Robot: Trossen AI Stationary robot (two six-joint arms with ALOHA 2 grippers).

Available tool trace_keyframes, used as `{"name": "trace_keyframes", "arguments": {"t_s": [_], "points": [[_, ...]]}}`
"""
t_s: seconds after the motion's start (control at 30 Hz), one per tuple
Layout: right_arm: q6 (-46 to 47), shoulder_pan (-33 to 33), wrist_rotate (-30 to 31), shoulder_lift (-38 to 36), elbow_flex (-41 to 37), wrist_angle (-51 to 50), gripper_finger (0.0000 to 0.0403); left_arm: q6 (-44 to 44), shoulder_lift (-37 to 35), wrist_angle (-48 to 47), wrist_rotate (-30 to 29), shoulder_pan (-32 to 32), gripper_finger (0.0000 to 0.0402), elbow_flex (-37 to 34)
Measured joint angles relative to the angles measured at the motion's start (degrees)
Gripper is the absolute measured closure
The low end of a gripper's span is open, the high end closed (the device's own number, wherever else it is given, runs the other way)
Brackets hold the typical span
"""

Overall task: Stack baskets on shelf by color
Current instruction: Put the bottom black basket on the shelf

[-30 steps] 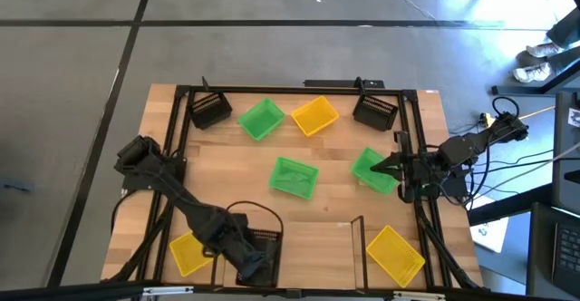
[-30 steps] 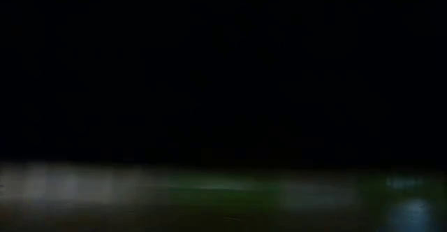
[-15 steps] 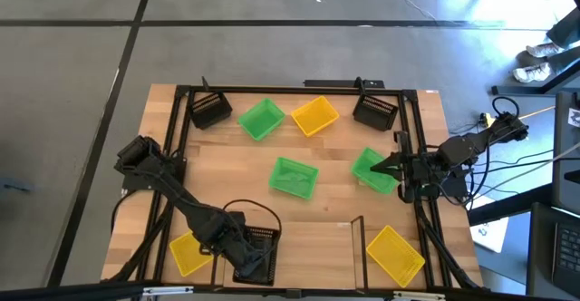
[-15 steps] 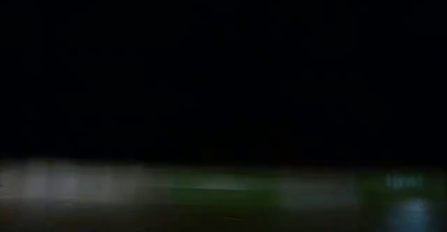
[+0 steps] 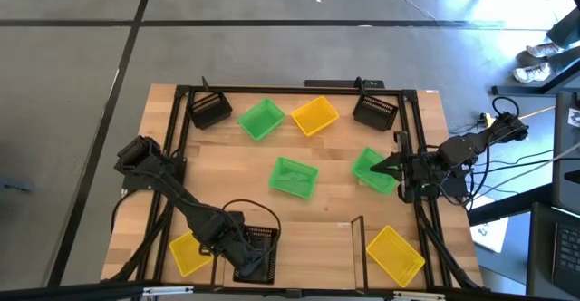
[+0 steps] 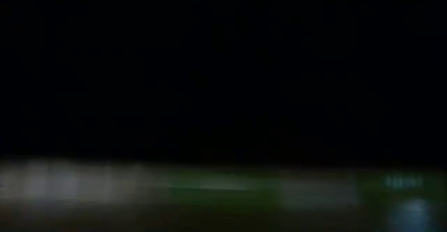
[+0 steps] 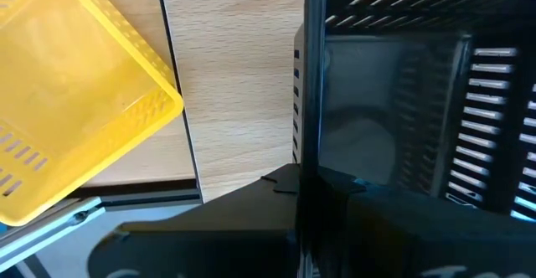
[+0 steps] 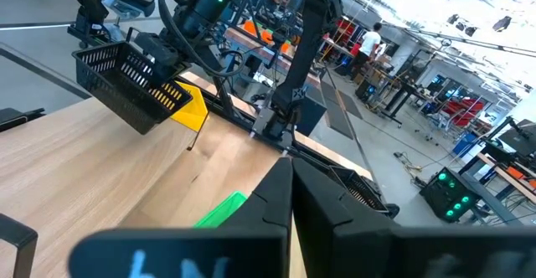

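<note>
My left gripper point(image 5: 243, 260) is near the table's near edge, shut on a black basket point(image 5: 260, 245). A yellow basket point(image 5: 186, 254) lies on the wood beside it. My right gripper point(image 5: 385, 167) is shut over a green basket point(image 5: 370, 170) at the table's right. It does not touch that basket. Two more green baskets point(image 5: 294, 177) point(image 5: 261, 118), two yellow ones point(image 5: 314, 115) point(image 5: 394, 254) and two black ones point(image 5: 210, 111) point(image 5: 375, 111) rest on their bases. The shelf point(image 5: 313, 247) lies at the near middle. The low view is dark. My left gripper point(image 7: 308, 186) has the black basket by one side wall at its rim point(image 7: 311, 119), with one finger inside and one outside. It comes slanting down from above. The right wrist view shows the basket point(image 8: 126, 81) resting level on the shelf.
A black metal frame point(image 5: 181, 91) runs around the tabletop, with a thin post point(image 5: 353, 231) at the near middle. Bare wood point(image 5: 227, 169) lies left of the centre green basket. Cables and a stand point(image 5: 494, 133) sit past the right edge.
My left gripper has shifted slightly toward the table's left with the black basket, which has turned a little in the hold. It has kept still for the last half second.
</note>
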Motion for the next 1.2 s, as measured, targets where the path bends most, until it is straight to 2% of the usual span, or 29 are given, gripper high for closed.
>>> {"name": "trace_keyframes", "arguments": {"t_s": [0.37, 0.73, 1.2], "points": [[0.0, 0.0, 0.0, 0.0, 0.0, 0.0, 0.0391, 0.1, 0.0, 0.0, 0.0, 0.7, 0.0399, 0.0], [0.0, 0.0, 0.0, 0.0, 0.0, 0.0, 0.0391, 0.1, 0.0, 0.0, 2.2, 1.3, 0.0341, 0.0], [0.0, 0.0, 0.0, 0.0, 0.0, 0.0, 0.0391, 0.1, 0.0, 0.8, 2.1, 1.4, 0.034, 0.0]]}}
